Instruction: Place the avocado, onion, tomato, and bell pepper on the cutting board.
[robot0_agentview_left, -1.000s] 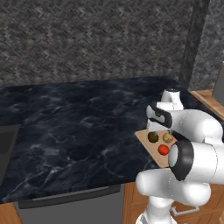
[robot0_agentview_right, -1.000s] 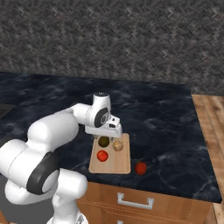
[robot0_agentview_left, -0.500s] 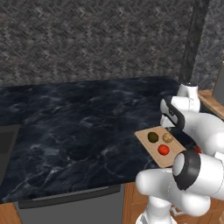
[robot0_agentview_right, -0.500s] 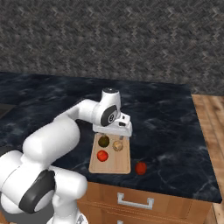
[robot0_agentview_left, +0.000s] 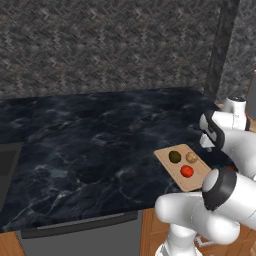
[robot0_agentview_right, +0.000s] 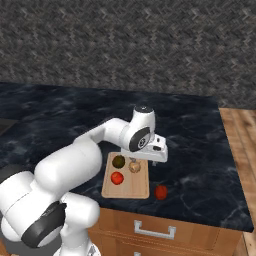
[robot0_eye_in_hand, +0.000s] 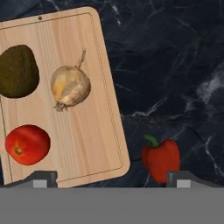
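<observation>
Three of the four vegetables already lie on the cutting board (robot0_eye_in_hand: 105, 109): the avocado (robot0_eye_in_hand: 16, 71), the onion (robot0_eye_in_hand: 70, 85) and the tomato (robot0_eye_in_hand: 27, 144), so the bell pepper (robot0_eye_in_hand: 161, 159), lying on the dark counter (robot0_eye_in_hand: 175, 65) just beside the board's edge, looks to be the step in hand. The gripper (robot0_eye_in_hand: 111, 178) hangs above board and pepper, fingers spread wide and holding nothing. Next, I judge, it must centre over the pepper, descend and close on it.
</observation>
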